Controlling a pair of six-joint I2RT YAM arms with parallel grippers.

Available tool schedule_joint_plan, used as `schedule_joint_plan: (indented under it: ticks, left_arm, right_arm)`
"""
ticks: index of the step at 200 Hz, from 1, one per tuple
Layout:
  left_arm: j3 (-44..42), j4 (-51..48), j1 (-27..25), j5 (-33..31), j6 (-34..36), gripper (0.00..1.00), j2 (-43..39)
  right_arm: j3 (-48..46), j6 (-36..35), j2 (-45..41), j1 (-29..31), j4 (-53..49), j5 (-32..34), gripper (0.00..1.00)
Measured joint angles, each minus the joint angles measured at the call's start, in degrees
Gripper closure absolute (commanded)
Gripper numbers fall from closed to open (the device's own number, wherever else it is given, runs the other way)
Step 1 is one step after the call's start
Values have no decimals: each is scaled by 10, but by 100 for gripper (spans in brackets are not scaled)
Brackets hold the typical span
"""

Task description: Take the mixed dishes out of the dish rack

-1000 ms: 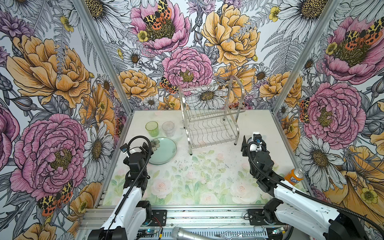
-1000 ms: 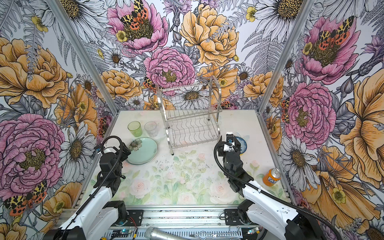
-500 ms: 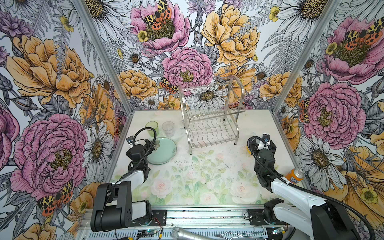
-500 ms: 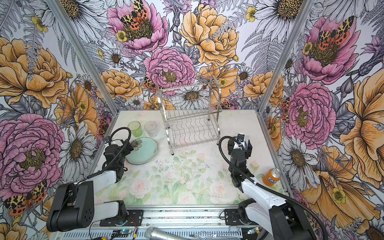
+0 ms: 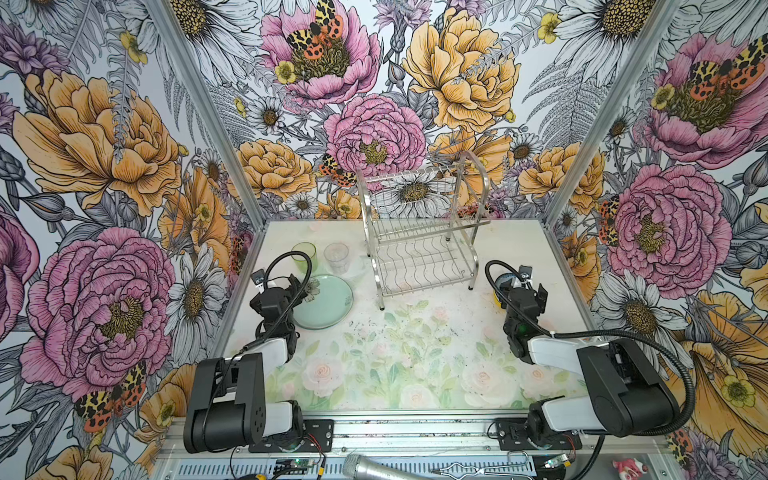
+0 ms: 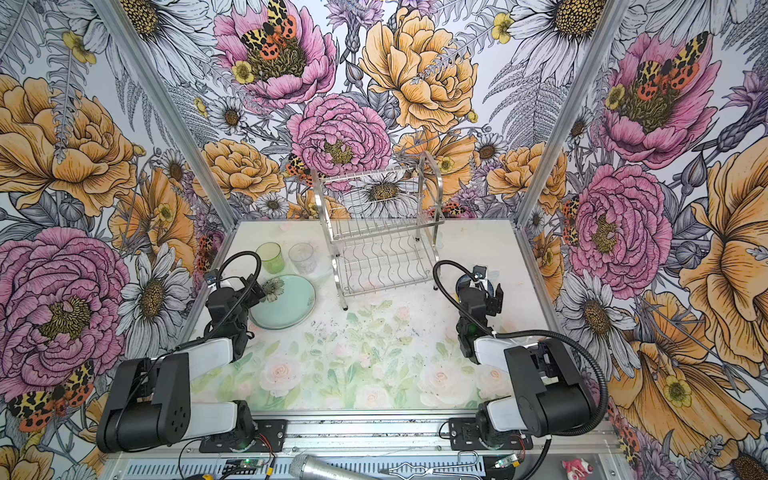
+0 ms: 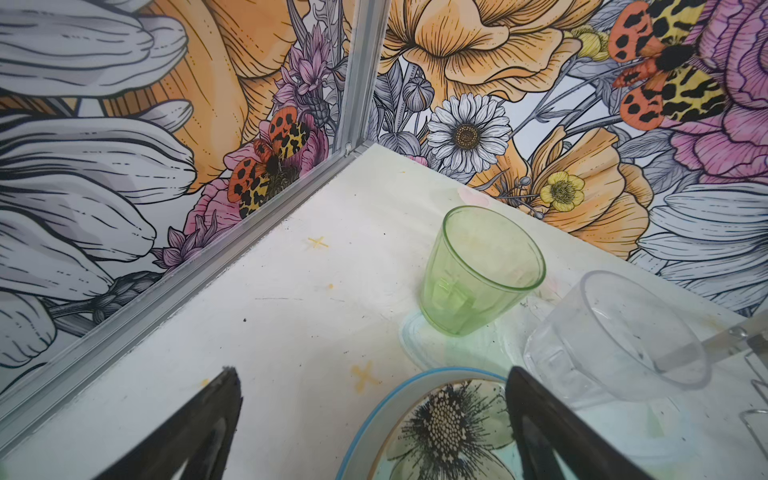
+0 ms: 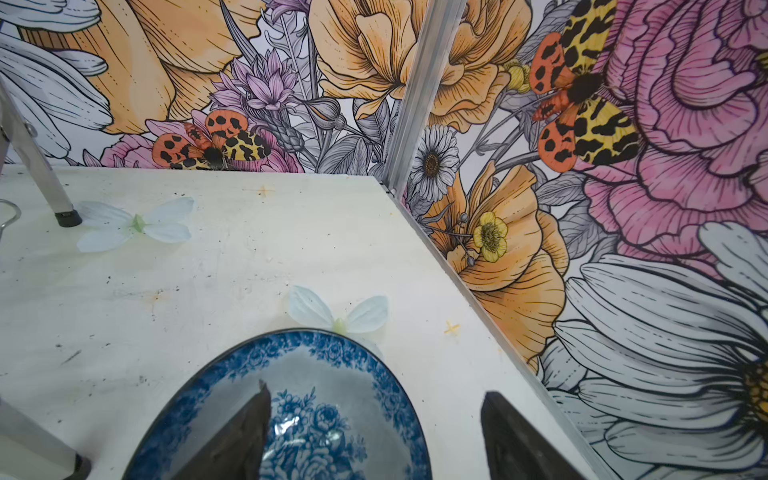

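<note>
Tabletop: R pincer open above blue-white bowl.

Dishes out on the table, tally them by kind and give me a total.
Tumblers: 2, green tumbler and clear tumbler
Plates: 1, pale green plate; any beneath it cannot be told
Bowls: 2, blue-and-white bowl, yellow bowl showing as a sliver
Total: 5

Bright even light, soft shadows, wrist-view edges bowed — perhaps glare in the bowl
</note>
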Motion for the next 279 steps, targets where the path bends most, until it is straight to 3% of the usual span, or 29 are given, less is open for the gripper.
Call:
schedule_joint_plan:
  ticks: [46, 120, 171, 235, 279]
  left_arm:
    - [-51, 95, -16, 2, 38, 1, -3]
    - [-63, 242, -23, 57, 80, 1, 107]
    - [-25, 219, -24, 104, 101, 1, 124]
    - [-21, 208, -24, 121, 110, 1, 124]
    - [-12, 190, -36, 119, 116, 1, 124]
  right_arm:
    - [2, -8, 32, -7, 45, -12, 14]
    - [2, -8, 33, -20, 59, -40, 6]
    - [2, -8, 33, -37, 60, -91, 3]
    - [-20, 0, 50, -101, 91, -250, 0]
    - [-20, 3, 51, -101, 94, -286, 0]
